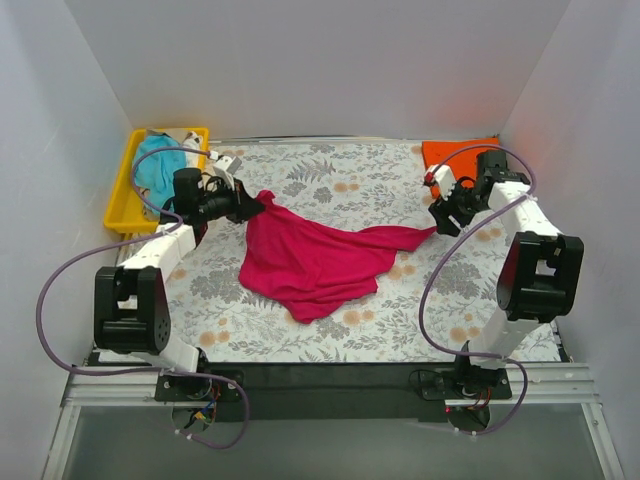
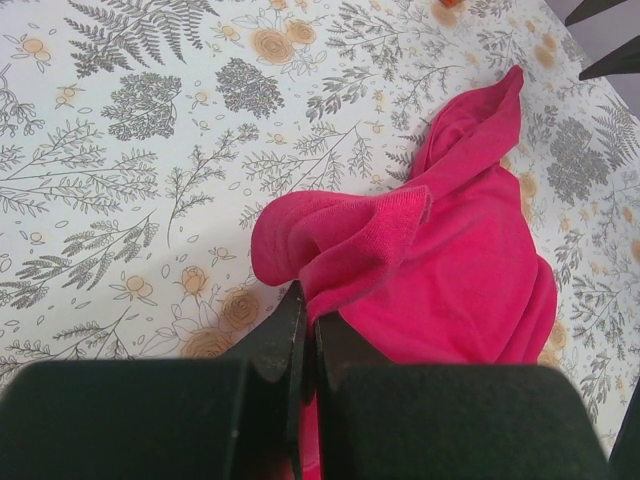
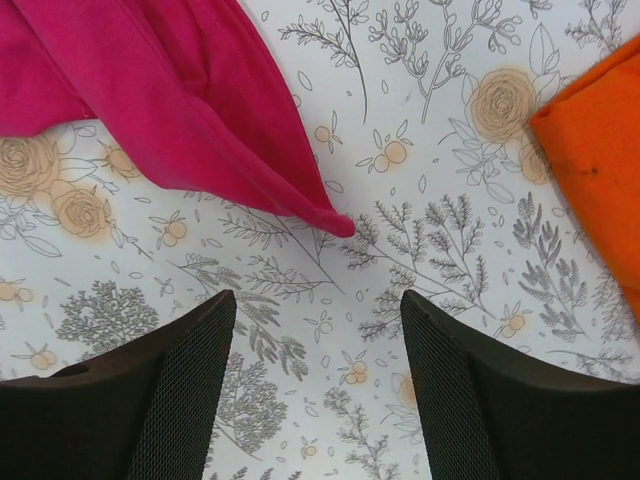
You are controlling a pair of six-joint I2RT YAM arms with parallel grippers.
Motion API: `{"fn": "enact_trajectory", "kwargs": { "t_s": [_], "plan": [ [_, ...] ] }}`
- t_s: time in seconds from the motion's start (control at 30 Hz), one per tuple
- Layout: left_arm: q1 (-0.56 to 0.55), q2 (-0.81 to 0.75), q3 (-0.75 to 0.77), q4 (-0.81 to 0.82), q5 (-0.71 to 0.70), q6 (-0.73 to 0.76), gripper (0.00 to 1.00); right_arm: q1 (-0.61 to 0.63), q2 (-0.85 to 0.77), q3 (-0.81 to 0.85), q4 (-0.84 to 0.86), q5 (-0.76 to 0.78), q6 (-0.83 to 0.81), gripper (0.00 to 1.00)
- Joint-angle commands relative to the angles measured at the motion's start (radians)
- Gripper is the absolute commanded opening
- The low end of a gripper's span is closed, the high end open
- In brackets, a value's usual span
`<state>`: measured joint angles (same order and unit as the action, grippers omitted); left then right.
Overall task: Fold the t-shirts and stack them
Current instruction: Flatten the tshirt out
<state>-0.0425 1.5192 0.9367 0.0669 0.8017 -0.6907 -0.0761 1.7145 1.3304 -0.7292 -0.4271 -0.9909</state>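
While the left gripper (image 2: 305,312) pinches an edge of the magenta shirt (image 1: 315,262), spread crumpled on the table (image 1: 340,175), the right gripper (image 3: 318,305) hangs with jaws wide just beside its pointed tip, near the orange shirt (image 3: 600,150).

Three soft cloth t-shirts in solid colours can be counted: one magenta-pink t-shirt (image 1: 315,265) lying loose on the table, one orange t-shirt (image 1: 455,152) at the far right corner, and one teal t-shirt (image 1: 150,165) inside a tray. There is one rectangular yellow plastic tray (image 1: 118,200) and one table (image 1: 330,175) covered in floral-print cloth. Two black-and-white robot arms are present, the left arm (image 1: 150,262) and the right arm (image 1: 530,255).
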Motion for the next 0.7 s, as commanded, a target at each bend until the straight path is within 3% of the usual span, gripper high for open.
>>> {"fn": "enact_trajectory", "kwargs": {
  "t_s": [0.0, 0.23, 0.47, 0.6, 0.67],
  "plan": [
    [0.003, 0.015, 0.056, -0.015, 0.024, 0.022, 0.0, 0.009, 0.019, 0.049, 0.043, 0.002, -0.135, 0.62],
    [0.003, 0.056, 0.096, -0.024, 0.022, 0.026, 0.0, 0.041, 0.083, 0.033, 0.085, 0.043, -0.225, 0.59],
    [0.003, 0.091, 0.122, -0.029, 0.013, 0.034, 0.0, 0.105, 0.163, 0.009, 0.177, 0.079, -0.209, 0.57],
    [0.004, 0.098, 0.136, -0.032, 0.005, 0.033, 0.0, 0.116, 0.203, 0.004, 0.192, 0.103, -0.21, 0.41],
    [0.006, 0.099, 0.145, -0.035, 0.005, 0.031, 0.0, 0.116, 0.201, -0.002, 0.192, 0.117, -0.224, 0.4]
  ]
}}
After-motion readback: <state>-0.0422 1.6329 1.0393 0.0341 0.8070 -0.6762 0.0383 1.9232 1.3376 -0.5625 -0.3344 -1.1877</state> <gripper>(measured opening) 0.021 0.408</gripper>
